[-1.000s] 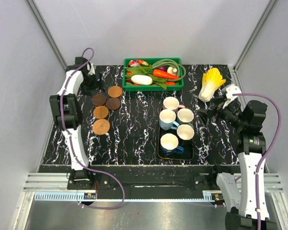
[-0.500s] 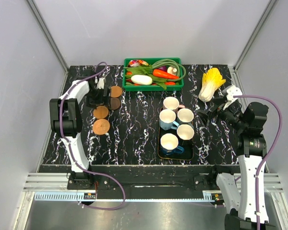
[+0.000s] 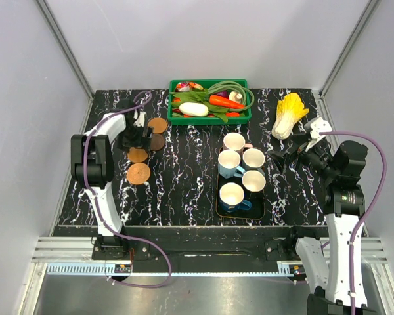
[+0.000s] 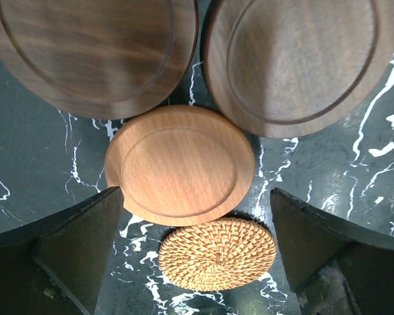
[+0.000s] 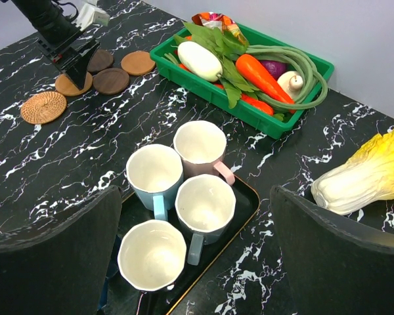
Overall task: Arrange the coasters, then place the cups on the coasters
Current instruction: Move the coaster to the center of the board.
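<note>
Left wrist view: your left gripper [image 4: 194,210] hangs wide open, empty, over the clustered coasters [image 4: 180,164] at the tabletop's [image 4: 39,151] left, set to spread them; right gripper [image 5: 197,246], open and empty, faces cups [image 5: 203,203] sitting on tray [image 5: 247,188].

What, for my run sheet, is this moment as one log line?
left gripper open over light wood coaster | right gripper open beside tray | cups all on tray | coasters bunched, unarranged

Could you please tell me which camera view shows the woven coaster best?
The left wrist view: the woven coaster sits close, its weave plain. Top external shows only a small orange-brown disc; right wrist shows it small, at its left edge.
</note>
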Available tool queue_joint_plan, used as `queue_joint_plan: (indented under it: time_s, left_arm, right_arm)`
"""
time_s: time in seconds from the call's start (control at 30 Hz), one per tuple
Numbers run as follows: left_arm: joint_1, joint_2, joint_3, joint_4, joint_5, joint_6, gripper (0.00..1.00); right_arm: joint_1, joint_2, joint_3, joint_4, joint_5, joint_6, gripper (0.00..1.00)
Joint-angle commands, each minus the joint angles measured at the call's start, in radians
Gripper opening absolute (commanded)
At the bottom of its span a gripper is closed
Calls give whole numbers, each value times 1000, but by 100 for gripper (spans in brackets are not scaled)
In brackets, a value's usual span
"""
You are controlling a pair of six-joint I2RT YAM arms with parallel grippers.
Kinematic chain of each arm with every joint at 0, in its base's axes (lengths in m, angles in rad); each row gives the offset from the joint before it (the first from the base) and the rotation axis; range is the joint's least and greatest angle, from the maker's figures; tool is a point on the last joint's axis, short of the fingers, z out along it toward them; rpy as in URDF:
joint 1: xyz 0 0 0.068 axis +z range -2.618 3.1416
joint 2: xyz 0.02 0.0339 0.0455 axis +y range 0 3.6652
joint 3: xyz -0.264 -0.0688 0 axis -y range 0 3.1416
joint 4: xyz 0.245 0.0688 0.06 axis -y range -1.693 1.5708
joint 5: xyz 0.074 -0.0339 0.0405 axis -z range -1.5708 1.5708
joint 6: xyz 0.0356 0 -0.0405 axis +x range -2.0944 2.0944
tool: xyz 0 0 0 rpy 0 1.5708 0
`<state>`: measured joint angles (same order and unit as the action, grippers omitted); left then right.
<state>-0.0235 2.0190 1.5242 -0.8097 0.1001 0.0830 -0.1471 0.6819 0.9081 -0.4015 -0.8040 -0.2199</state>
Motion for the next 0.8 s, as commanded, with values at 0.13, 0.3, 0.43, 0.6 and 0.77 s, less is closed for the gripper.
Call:
queue_joint_plan:
  time_s: [0.13, 0.3, 0.43, 0.6, 0.77]
  left_arm:
    - [5, -6, -64, 38, -63, 34, 99]
    - [10, -28, -90, 76, -95, 24, 99]
    - [19, -14, -98, 98, -195, 12, 99]
    - [23, -11, -117, 118, -266, 14, 99]
    - [72, -40, -151, 129, -272, 29, 99]
  right_arm:
    - [-6, -16, 6, 18, -4, 4, 100]
    - [-6, -24, 6, 18, -4, 2, 100]
    - [-6, -27, 5, 16, -4, -2, 100]
    - [-6, -28, 5, 16, -3, -4, 100]
    - [-6, -31, 5, 15, -6, -4, 100]
